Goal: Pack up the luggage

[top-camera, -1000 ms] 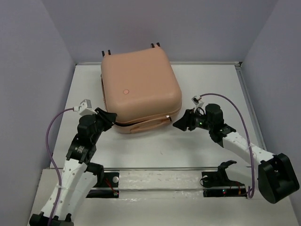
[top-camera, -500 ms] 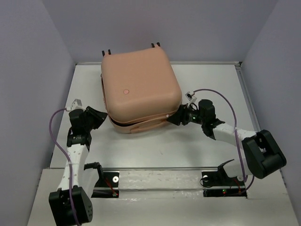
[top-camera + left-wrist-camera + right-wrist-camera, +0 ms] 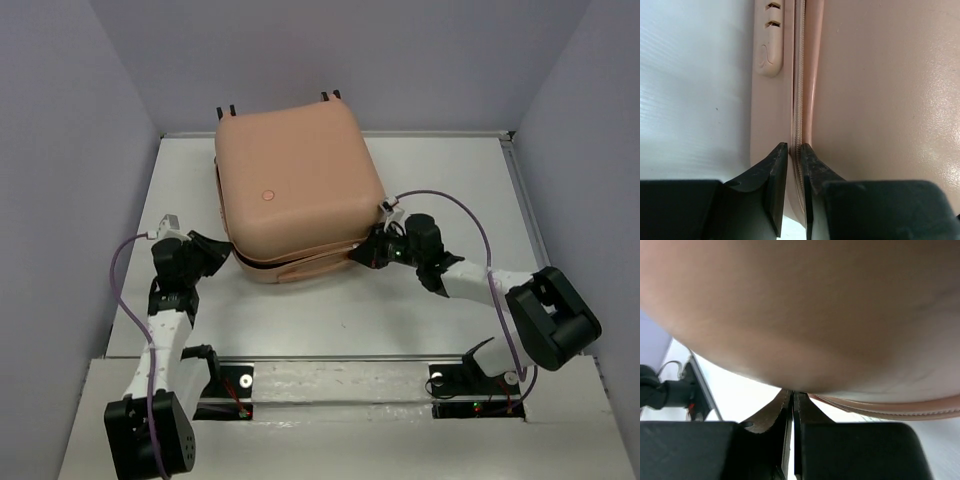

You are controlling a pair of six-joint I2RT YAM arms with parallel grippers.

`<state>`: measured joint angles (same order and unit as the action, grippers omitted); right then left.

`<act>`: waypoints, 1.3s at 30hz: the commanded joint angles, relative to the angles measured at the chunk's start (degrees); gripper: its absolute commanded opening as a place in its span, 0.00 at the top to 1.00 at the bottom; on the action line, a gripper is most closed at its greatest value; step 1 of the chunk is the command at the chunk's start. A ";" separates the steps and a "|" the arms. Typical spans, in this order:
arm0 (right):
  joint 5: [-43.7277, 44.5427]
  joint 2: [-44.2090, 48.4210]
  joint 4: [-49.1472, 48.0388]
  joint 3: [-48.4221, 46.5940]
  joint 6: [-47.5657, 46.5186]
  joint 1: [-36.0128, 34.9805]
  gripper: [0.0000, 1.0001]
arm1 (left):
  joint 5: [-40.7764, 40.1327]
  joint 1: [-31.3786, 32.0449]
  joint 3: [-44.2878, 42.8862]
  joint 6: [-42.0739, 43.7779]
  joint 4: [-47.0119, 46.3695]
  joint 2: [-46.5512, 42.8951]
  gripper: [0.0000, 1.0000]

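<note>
The luggage (image 3: 295,185), a peach-pink hard-shell case with a round mark (image 3: 267,196), lies, its lid slightly ajar, at the back middle of the table. My left gripper (image 3: 222,253) is at its front left corner. In the left wrist view the fingers (image 3: 775,165) stand a narrow gap apart, pinching the zipper seam (image 3: 799,75) between the two shells of the luggage (image 3: 880,90). My right gripper (image 3: 358,254) is at the front right corner. Its jaws are shut, the tips (image 3: 793,392) tucked under the curved shell (image 3: 805,305); whether they pinch anything there is hidden.
The white table (image 3: 450,190) is boxed in by grey walls, with a raised edge (image 3: 520,190) on the right. A moulded peach fitting (image 3: 769,50) sits on the lower shell beside the seam. A metal rail (image 3: 340,360) runs along the near edge.
My right gripper has slid left to the luggage's front right corner and shut. My left arm has moved lower and its jaws have narrowed onto the seam at the front left corner.
</note>
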<state>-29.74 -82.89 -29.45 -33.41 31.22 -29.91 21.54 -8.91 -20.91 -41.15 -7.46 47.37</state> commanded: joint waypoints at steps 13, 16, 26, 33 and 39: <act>39.92 -1.81 25.05 -23.43 -12.59 -37.22 0.93 | -15.56 33.95 0.52 -14.48 -16.00 11.42 0.94; 40.72 -11.83 28.57 -35.82 -14.69 -42.41 0.93 | -16.09 36.41 0.43 -15.63 -16.18 10.55 0.94; 25.80 -26.34 19.80 -54.38 -16.98 -45.76 0.93 | -13.46 35.63 7.80 -13.70 -16.08 1.32 0.94; 24.82 -20.48 16.26 -45.98 -16.72 -45.76 0.93 | -14.68 35.80 10.89 -14.93 -15.92 -1.23 0.94; 26.14 -5.46 33.83 -36.12 -11.54 -45.76 0.07 | -20.21 35.71 7.99 -12.03 -8.54 -5.10 0.94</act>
<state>2.48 -99.07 6.20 -71.75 16.91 -73.45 -11.79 22.81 -12.12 -52.69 -22.15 43.00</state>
